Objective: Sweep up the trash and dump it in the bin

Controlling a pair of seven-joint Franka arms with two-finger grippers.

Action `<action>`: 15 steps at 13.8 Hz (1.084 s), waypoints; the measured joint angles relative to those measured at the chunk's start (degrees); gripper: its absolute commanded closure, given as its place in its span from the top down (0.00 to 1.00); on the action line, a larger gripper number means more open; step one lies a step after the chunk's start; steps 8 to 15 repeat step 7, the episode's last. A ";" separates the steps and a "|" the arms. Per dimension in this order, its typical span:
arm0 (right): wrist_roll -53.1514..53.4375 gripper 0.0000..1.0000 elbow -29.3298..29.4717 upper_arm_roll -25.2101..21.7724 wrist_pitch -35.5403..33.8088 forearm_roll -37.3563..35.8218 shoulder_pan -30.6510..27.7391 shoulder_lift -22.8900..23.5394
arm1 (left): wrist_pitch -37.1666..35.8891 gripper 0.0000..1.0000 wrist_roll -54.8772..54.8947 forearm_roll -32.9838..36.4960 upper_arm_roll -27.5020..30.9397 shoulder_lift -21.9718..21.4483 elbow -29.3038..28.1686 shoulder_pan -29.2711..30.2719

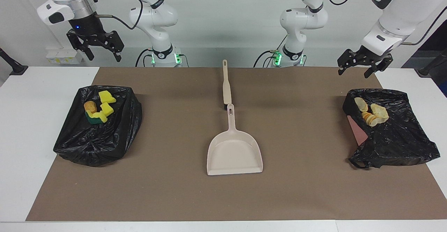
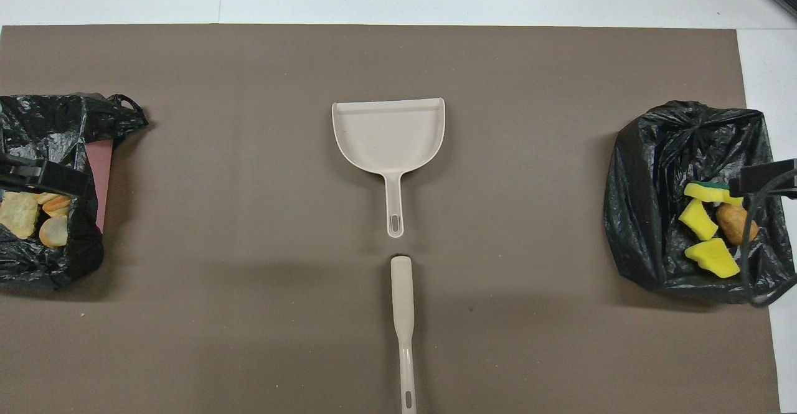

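Though they sit bunched in the black bags, the trash scraps look feather-light and crumbly: yellow sponge pieces (image 1: 103,107) and a brown lump (image 1: 90,106) at middle left of the facing view, pale chunks (image 1: 371,113) at middle right. The stiff dustpan (image 1: 234,151) wants holding by its handle. Right gripper (image 1: 95,46), upper left, and left gripper (image 1: 363,61), upper right, hang with jaws spread.

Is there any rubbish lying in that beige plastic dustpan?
No, the beige plastic dustpan is bare inside.

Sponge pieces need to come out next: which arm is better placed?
Right: the right tool hangs open by the bag holding the sponge pieces; the left tool is at the other bag.
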 measured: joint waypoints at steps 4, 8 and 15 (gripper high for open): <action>0.00 1.00 0.00 0.00 0.00 0.00 0.00 0.00 | -0.44 1.00 0.00 -0.02 -0.16 0.13 0.55 0.00; 0.00 1.00 0.00 0.00 0.00 0.00 0.00 0.00 | -0.43 1.00 0.00 -0.02 -0.24 0.34 0.70 0.00; 0.00 1.00 0.00 0.00 0.00 0.00 0.00 0.00 | -0.43 1.00 0.00 -0.02 -0.24 0.34 0.70 0.00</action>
